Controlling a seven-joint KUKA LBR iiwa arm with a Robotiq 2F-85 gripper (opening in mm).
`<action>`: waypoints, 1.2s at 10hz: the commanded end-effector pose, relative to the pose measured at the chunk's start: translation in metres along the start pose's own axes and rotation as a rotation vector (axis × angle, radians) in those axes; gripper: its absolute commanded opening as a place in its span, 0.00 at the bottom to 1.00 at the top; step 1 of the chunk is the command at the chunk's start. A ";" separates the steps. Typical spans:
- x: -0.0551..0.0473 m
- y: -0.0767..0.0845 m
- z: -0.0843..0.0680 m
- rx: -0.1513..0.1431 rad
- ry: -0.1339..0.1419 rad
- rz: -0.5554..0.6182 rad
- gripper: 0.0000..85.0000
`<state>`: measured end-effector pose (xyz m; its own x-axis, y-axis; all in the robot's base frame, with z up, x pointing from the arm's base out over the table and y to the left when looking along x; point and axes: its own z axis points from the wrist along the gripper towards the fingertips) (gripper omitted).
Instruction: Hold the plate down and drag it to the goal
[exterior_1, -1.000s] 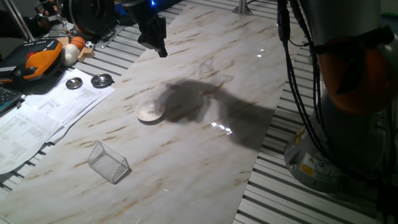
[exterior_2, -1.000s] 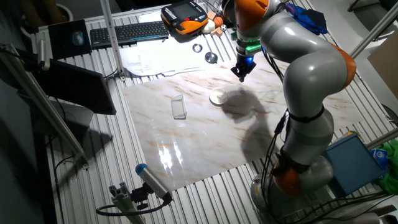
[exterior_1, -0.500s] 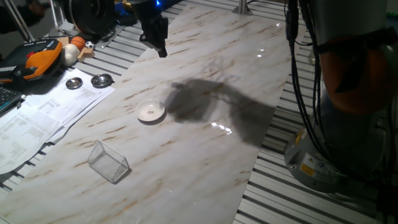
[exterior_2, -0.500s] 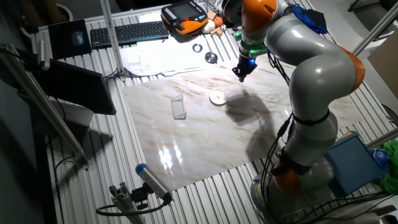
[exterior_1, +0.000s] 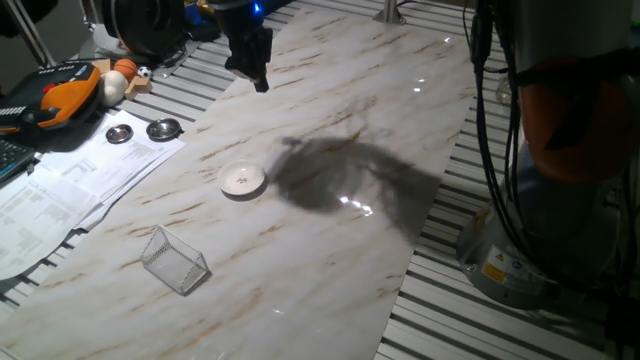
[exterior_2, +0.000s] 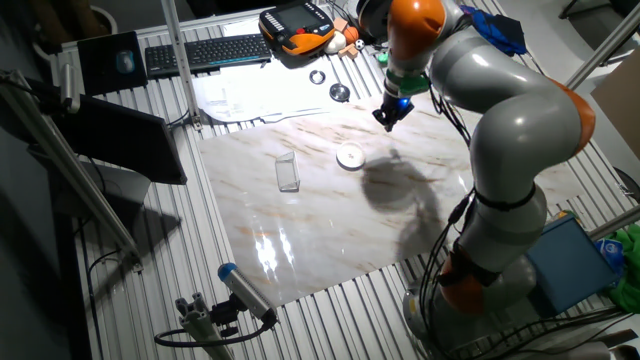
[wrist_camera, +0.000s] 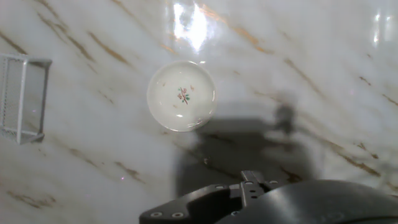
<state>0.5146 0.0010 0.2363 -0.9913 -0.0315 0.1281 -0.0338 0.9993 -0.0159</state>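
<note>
Approach stage; no contact made. My gripper hangs high above the marble tabletop, well clear of everything on it. In the fixed views my fingers show as one dark tip, and the hand view shows the dark housing at its lower edge; my jaws are pressed together. Nothing is held.

The plate lies flat on the marble below me and somewhat ahead along my line of sight, face up, with a small floral mark at its centre. It sits in the open, touching nothing, which leaves its whole top face free for a downward press.

The goal, a see-through box with thin pale edges, lies well apart from the plate, off to the left of it as my camera sees it. Bare marble lies between the two, so a straight drag looks unobstructed.

Judgement: I am not yet over the plate's centre. I need to shift across until the floral mark is under my fingertips, then descend. Pressing off-centre risks tipping the rim or letting the plate slip out during the drag.
</note>
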 end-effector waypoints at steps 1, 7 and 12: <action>0.000 -0.001 0.001 -0.008 0.011 0.006 0.00; -0.043 -0.006 0.047 -0.043 0.011 0.037 0.00; -0.063 -0.003 0.111 -0.035 0.011 -0.023 0.00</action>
<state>0.5631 -0.0018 0.1383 -0.9886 -0.0555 0.1397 -0.0536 0.9984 0.0175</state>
